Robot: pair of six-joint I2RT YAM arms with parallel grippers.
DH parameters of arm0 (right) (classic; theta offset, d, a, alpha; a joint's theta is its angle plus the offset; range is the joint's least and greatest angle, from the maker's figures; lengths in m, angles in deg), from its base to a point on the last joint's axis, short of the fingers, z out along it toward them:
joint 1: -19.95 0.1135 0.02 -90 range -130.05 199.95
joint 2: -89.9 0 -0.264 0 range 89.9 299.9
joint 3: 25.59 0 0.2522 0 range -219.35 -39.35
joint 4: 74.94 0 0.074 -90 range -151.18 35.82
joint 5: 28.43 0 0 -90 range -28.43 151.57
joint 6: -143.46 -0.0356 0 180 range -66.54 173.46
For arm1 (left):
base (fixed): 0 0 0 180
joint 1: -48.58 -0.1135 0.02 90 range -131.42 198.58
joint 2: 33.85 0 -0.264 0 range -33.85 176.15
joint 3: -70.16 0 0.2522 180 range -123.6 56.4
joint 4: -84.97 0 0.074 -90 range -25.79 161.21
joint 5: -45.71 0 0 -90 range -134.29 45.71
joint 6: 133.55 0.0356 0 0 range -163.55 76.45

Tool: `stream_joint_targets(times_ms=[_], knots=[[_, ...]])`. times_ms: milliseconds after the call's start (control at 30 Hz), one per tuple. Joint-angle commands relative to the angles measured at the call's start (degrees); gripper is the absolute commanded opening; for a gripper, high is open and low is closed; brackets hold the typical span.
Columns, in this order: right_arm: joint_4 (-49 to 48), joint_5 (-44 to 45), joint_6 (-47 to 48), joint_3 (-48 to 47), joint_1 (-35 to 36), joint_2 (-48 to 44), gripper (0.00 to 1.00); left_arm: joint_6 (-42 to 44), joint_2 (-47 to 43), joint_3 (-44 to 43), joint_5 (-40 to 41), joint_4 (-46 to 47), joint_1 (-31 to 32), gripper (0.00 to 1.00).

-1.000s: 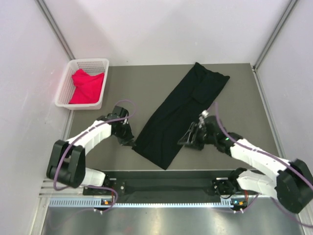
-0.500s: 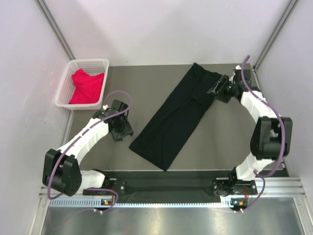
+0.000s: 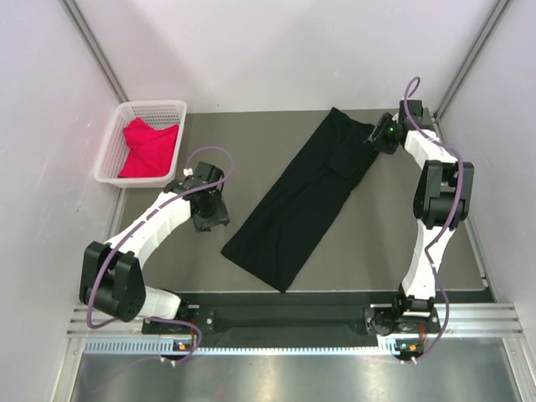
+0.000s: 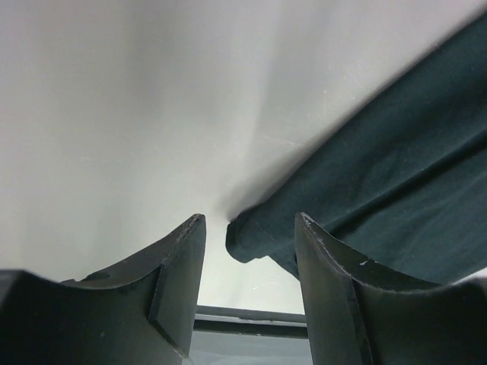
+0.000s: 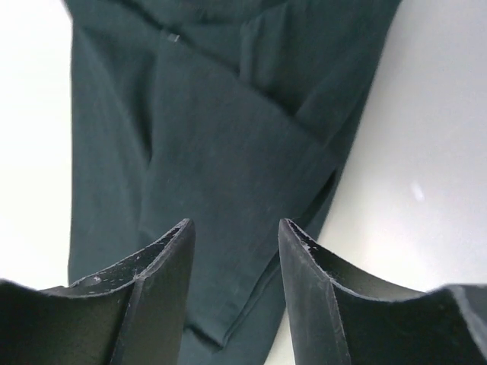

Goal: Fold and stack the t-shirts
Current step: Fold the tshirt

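Leftmost, a white lattice basket [image 3: 153, 105], standing at the far left corner of the table [image 3: 385, 234], against the side wall.

Item: red-pink t-shirt [image 3: 149, 148]. It lies bunched inside the basket, unfolded, filling most of the floor.

Item: left gripper [image 4: 249, 220]. It is positioned on the left half of the table, to the right of the basket and apart from it, and points toward the near end of the dark cloth. The jaws are parted and grasp nothing. In the wrist view a rounded corner of the cloth lies on the table in line with the gap, beyond the fingertips. Whether a finger touches it cannot be told.

Item: black t-shirt [image 3: 301, 197]. It is folded into a long narrow band and lies flat on the table, running diagonally from near left of centre to far right. A doubled-over layer shows at the far end.

Item: right gripper [image 5: 234, 224]. It is stretched out to the far right corner of the table, at the far end of the black t-shirt. The jaws are parted, nothing is clasped, and folds of dark cloth show through the gap below. Contact with the cloth cannot be told.
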Motion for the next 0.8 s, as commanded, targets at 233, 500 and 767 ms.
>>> stream_joint_targets(times_ms=[233,500,767], knots=[[1.9,6.84,5.99,-7.23,-2.93,2.33,0.57,1.52,3.28,-0.97,-2.54,3.25,-0.21,0.55],[3.66,4.55,7.22,-12.06,-3.46,7.42,0.54,1.88,5.92,-2.29,-2.98,3.6,-0.38,0.54],[2.96,2.89,7.13,-14.18,-3.46,9.98,0.48,2.14,6.36,-2.47,-3.16,3.34,-1.09,0.54]])
